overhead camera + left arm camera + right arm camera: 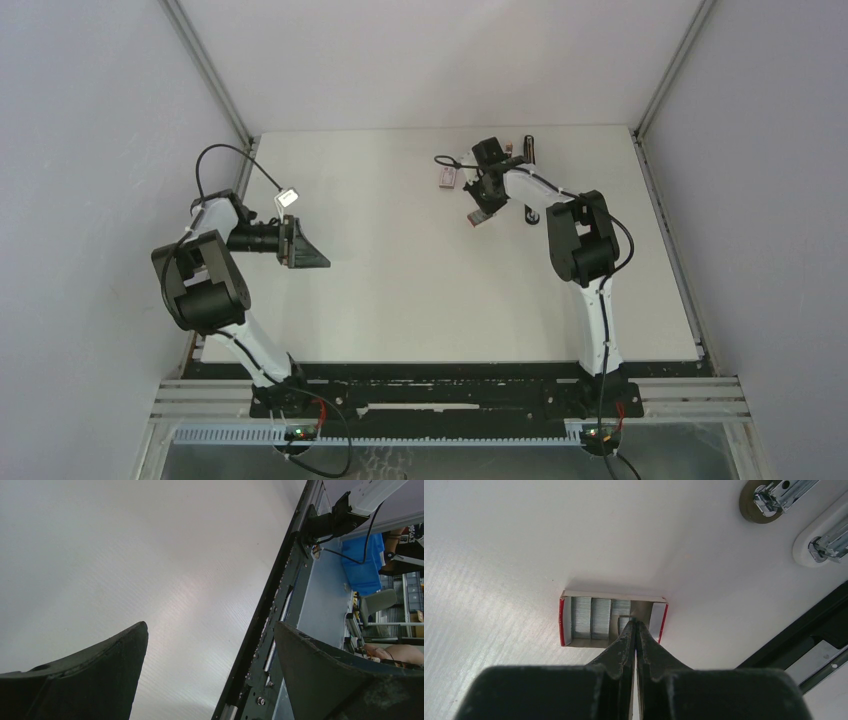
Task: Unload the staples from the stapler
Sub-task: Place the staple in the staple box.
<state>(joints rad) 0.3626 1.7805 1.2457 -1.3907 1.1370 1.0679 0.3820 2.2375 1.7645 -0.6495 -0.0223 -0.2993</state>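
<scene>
Right end effector (635, 623), shut, seemingly touches staples (591, 617) in box (566, 617), wrist cam only.

- Top external: mounted high behind the arm bases, facing down and forward over the whole table (400, 300).
- Left wrist: tilted, skimming the table past its own fingers (100, 675) toward a railed edge.
- Right wrist: close, looking steeply down on the open box (566, 622) — also seen, small, from above.
</scene>
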